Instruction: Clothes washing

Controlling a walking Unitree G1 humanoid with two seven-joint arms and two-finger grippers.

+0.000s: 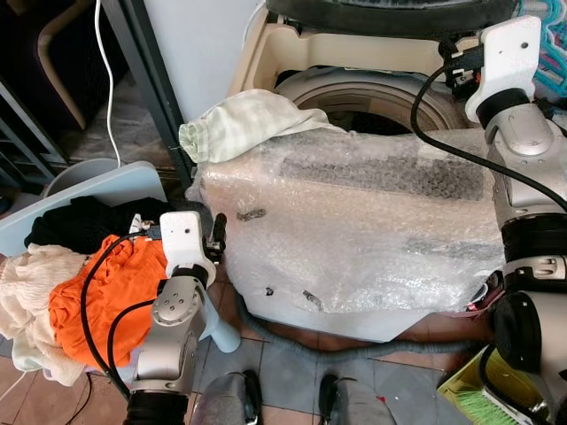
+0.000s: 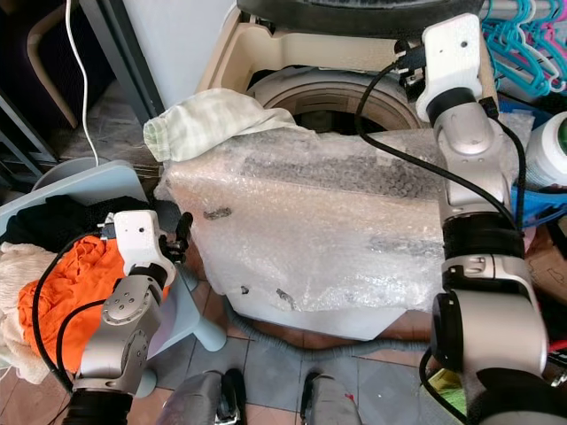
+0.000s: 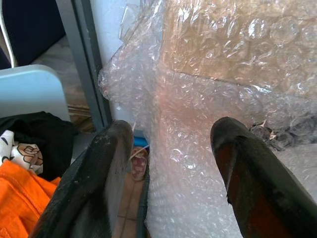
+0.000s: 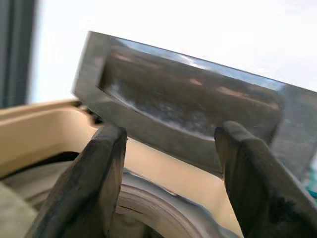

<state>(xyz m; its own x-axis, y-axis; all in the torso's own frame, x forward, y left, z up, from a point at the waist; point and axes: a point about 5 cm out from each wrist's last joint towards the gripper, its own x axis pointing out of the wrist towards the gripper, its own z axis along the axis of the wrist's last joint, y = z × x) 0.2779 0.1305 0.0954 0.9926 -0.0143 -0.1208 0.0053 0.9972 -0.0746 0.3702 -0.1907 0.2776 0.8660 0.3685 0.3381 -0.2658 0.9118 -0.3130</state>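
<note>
Over the washer drum (image 1: 372,97), right gripper (image 4: 168,168) (fingers parted), arm outstretched.

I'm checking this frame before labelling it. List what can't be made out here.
- Drum contents: eye views, dark inside, and the bubble wrap hides the front part of it.
- Washer front panel: eye views, under the bubble wrap.
- Bottom of the laundry pile: left eye view, hidden by the left arm and cut by the frame edge.
- Raised lid: right wrist view, blurred, beyond the open right hand.
</note>
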